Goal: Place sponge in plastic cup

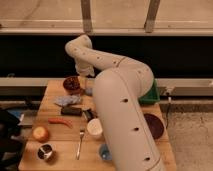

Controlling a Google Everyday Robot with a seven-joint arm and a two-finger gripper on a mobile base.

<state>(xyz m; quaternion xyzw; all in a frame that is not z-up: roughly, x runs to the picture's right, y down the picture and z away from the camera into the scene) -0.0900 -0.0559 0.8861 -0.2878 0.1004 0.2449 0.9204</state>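
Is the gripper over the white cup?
No, the gripper hangs beside the dark red bowl at the back, far from the white cup.

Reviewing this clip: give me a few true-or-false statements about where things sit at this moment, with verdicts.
1. The gripper hangs at the far side of the table, next to the dark bowl. True.
2. The red pepper lies inside that bowl. False: it lies on the tabletop.
3. A fork lies beside the white cup. True.
4. The orange fruit sits on the dark red plate. False: the fruit is at the left, the plate at the right.
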